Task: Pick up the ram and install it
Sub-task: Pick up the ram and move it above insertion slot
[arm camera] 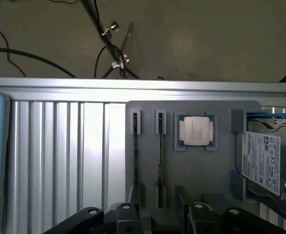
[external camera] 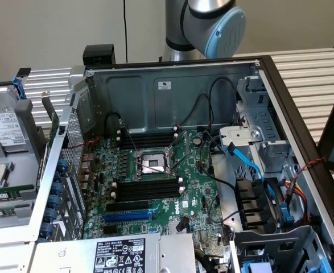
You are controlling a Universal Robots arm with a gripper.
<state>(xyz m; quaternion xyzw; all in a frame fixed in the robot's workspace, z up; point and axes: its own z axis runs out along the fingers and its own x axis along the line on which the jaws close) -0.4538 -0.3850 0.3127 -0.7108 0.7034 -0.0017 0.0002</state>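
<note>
Gripper, cut off at view's edge, jaws wide w/ nothing held, hangs over grey tray where ram stands edge-on, chips & label hidden, 2nd stick beside.

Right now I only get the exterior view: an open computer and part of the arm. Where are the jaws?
Observer: The jaws hover over a grey tray of spare parts.
Operator: Are they holding anything?
Observer: No, they are open and empty.
Operator: What's in the tray?
Observer: Two ram sticks stand on edge in its grooves, side by side, untouched.
</note>
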